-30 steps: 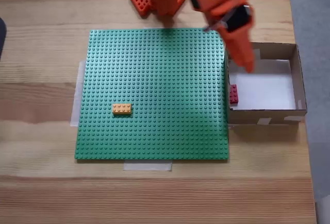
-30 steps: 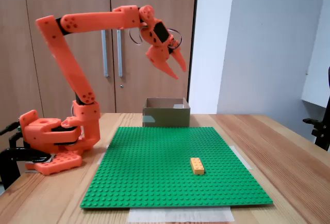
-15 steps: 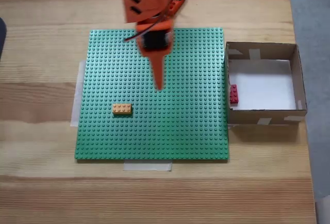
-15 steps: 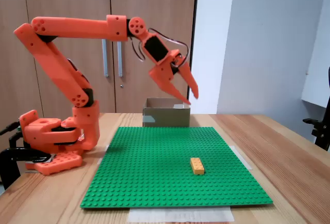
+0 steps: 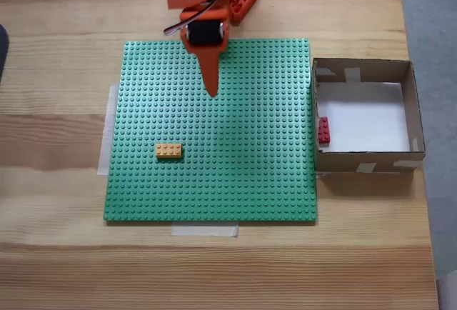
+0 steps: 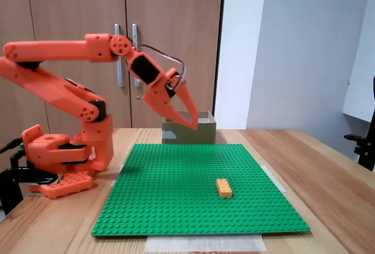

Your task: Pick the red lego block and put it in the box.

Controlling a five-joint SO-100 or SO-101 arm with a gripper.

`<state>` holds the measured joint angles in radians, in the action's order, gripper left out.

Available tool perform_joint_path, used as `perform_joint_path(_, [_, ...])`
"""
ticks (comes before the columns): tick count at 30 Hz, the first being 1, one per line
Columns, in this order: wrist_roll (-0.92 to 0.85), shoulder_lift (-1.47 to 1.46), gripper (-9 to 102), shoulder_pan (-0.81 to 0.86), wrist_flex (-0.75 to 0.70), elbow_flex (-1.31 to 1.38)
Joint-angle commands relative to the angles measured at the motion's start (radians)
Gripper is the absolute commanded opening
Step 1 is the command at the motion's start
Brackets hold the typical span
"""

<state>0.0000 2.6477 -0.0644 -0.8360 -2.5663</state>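
Task looks done: the red lego block [image 5: 324, 130] sits inside the box [image 5: 414, 103], on the white floor against the wall nearest the green baseplate [image 5: 243, 181]. The gripper [image 5: 211, 90] hangs above the baseplate's far half, well apart from the box, holding nothing. Jaws look closed to a single point in both fixed views [image 6: 192, 126], though a narrow gap can't be ruled out at this angle. The yellow-orange brick [image 5: 168, 151] lies untouched on the baseplate. Nothing left but parking the arm, I'd say.

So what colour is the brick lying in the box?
Red, clearest in the fixed view from above.
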Motion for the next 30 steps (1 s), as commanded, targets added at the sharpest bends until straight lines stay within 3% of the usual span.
perform_joint_path(1, [0.005, 0.137, -1, 0.002, -0.018, -0.071])
perform_joint_path(12, [0.043, 0.459, -1, 0.041, -0.035, -0.373])
perform_joint_path(30, [0.089, 0.617, -1, 0.061, 0.017, -0.586])
